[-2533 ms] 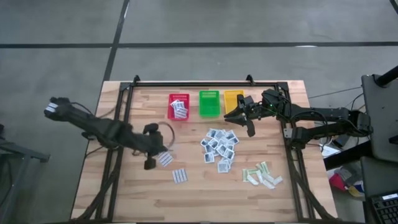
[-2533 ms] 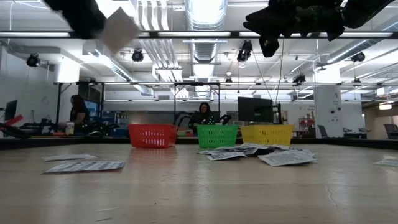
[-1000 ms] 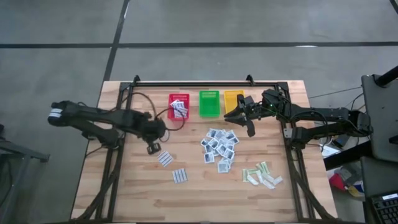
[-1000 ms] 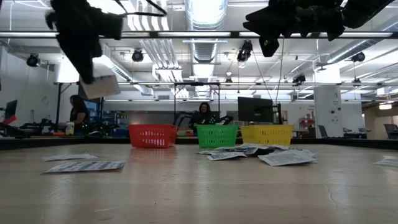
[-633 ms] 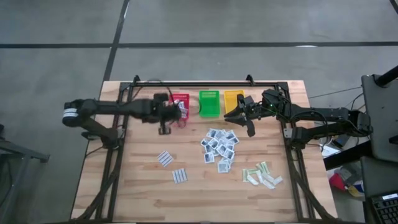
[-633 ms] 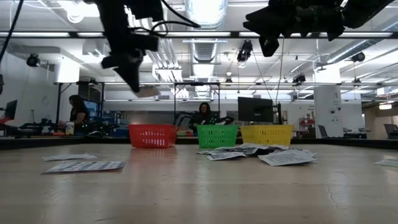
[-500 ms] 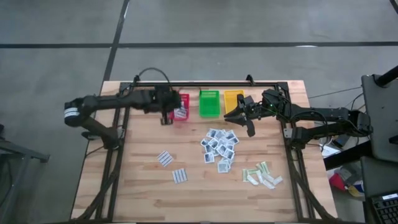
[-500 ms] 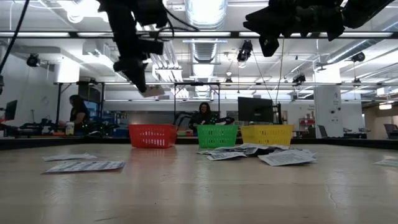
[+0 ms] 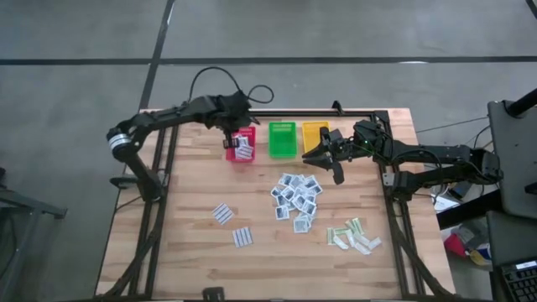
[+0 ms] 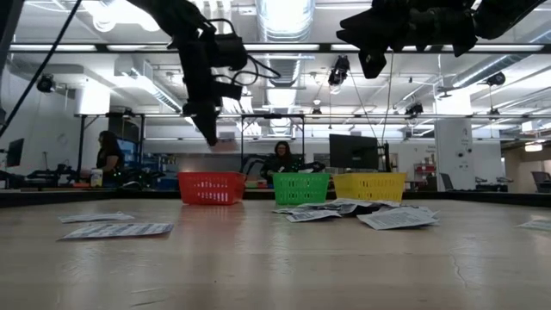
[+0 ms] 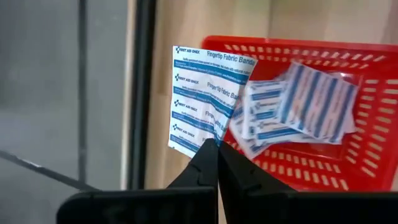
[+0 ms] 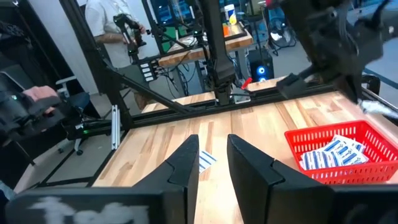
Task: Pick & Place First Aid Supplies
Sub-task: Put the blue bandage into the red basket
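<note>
Left gripper [image 11: 217, 144] clenched on a packet [image 11: 205, 99] printed "Fingertip Fabric", at the red basket's [image 11: 379, 106] rim. Right gripper [image 12: 211, 152], jaws parted and holding nothing, beside the yellow basket [image 9: 314, 132].

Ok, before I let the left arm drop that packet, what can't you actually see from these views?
- Yellow basket contents: low view shows only walls; in the high view the right arm overlaps it.
- Print on the square packets: too small.
- Left gripper height over the red basket: wrist view gives no depth.
</note>
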Available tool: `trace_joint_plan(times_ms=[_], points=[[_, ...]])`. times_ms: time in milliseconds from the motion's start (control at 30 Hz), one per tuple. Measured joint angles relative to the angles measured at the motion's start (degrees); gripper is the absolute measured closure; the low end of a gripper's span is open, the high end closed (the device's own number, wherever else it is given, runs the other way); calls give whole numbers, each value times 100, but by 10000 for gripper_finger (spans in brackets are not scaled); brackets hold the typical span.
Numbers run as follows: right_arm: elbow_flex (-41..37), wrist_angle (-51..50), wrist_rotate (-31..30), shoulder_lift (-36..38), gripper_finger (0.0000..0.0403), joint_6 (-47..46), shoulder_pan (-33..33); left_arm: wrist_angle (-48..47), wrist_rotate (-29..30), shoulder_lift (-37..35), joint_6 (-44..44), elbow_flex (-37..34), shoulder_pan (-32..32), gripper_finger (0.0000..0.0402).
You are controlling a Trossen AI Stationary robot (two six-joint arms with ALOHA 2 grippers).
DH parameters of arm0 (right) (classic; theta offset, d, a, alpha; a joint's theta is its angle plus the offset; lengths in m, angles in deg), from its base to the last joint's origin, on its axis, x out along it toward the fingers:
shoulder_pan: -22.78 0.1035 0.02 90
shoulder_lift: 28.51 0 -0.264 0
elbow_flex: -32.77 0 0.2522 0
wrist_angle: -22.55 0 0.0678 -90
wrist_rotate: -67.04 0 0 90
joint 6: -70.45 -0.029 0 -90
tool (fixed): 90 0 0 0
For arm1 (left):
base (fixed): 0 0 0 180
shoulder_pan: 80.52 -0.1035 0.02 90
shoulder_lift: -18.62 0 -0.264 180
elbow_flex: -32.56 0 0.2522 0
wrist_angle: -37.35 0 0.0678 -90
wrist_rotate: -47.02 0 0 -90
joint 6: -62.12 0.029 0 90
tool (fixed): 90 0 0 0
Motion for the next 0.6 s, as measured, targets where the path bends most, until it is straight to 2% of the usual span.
trace_joint_plan(times_ms=[267,467,600], points=[[0,0,2,0,319,3,0,10,-142,-9,-541,-389,205,402],[0,-4,2,0,330,129,0,678,-23,-39,-624,-1084,637,401],[0,-7,2,0,335,129,0,1033,30,-40,-690,-1355,694,401]])
